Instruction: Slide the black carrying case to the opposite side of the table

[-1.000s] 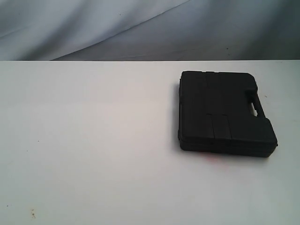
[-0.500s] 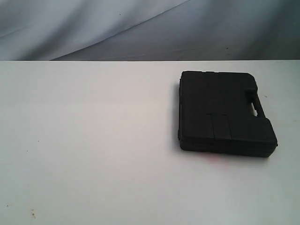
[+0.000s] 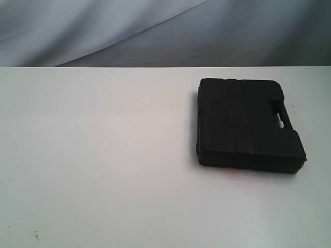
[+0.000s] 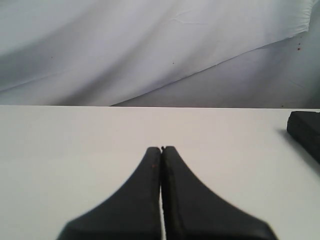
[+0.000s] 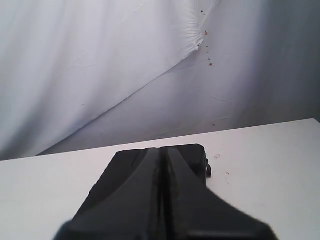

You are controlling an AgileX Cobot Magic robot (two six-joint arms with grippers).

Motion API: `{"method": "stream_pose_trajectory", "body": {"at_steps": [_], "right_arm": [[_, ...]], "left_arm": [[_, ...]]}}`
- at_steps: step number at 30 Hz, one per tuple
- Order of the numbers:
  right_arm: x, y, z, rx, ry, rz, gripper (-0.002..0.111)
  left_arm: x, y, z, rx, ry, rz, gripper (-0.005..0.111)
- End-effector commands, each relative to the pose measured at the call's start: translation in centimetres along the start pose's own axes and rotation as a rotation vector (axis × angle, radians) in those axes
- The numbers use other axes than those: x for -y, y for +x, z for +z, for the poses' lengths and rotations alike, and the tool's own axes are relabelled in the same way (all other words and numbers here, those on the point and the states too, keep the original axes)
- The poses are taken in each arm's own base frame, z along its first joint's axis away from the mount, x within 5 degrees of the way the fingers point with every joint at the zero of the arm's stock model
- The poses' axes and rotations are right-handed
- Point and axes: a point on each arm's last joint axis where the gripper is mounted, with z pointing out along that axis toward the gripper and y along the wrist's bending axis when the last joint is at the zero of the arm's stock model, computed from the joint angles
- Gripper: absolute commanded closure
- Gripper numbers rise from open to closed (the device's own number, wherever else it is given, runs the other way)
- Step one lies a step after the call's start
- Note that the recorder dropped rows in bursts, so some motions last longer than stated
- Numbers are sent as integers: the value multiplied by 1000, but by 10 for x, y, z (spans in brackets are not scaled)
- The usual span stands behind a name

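Note:
The black carrying case lies flat on the right half of the white table, its handle facing the right edge. Neither arm shows in the exterior view. In the left wrist view my left gripper is shut and empty above bare tabletop, and a corner of the case shows at the frame's edge. In the right wrist view my right gripper is shut with nothing in it; the case lies behind and under it, contact not discernible.
A grey-white cloth backdrop hangs behind the table's far edge. A faint red smear marks the tabletop by the case's near side, and small specks dot the near left corner.

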Motion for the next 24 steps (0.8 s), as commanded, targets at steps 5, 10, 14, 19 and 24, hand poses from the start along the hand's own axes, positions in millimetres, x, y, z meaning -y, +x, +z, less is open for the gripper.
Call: {"method": "stream_pose_trajectory", "body": {"at_steps": [5,10,14,19,24], "right_arm": [[2,16,2,0,-9,-76,108],[5,35,4,-41,-11,-127,108],[4,38,1,-3,-25,-136,108],[4,38,1,-1,-28,-163,108],[3,37,1,10,-41,-182,108]], "left_arm": [[0,1,0,2,0,-8,107],[0,1,0,2,0,-8,107],[0,1,0,2,0,-8,107],[0,1,0,2,0,-8,107],[0,1,0,2,0,-7,107]]}}
